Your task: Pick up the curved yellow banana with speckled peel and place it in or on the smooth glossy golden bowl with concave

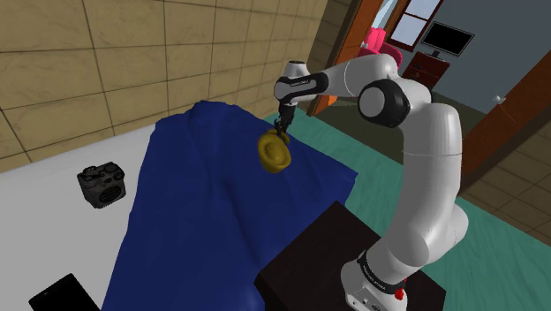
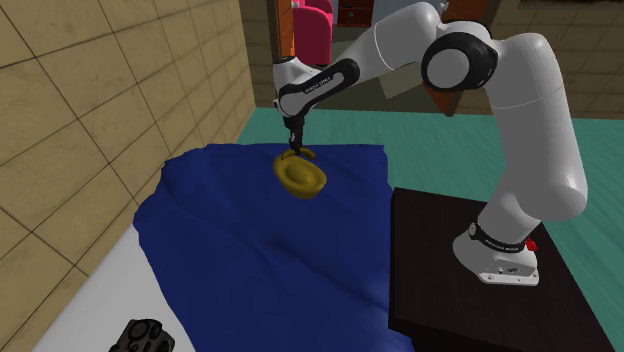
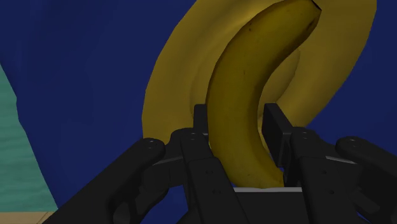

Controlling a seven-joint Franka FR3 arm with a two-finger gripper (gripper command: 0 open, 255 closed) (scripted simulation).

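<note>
Black end effector [image 3: 236, 116] fingers [image 3: 201, 124] clasp the banana [image 3: 242, 89] between them, holding it against the golden bowl [image 3: 167, 83], which sits on a rumpled blue cloth [image 3: 76, 63] beside teal floor [image 3: 19, 159].

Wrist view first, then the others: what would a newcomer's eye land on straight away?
The yellow banana clasped in the black claw stands out most, poised right over the golden bowl. In the shoulder view, the deep blue cloth draped over the white surface draws the eye next. The white arm reaches across the cloth to the bowl.
</note>
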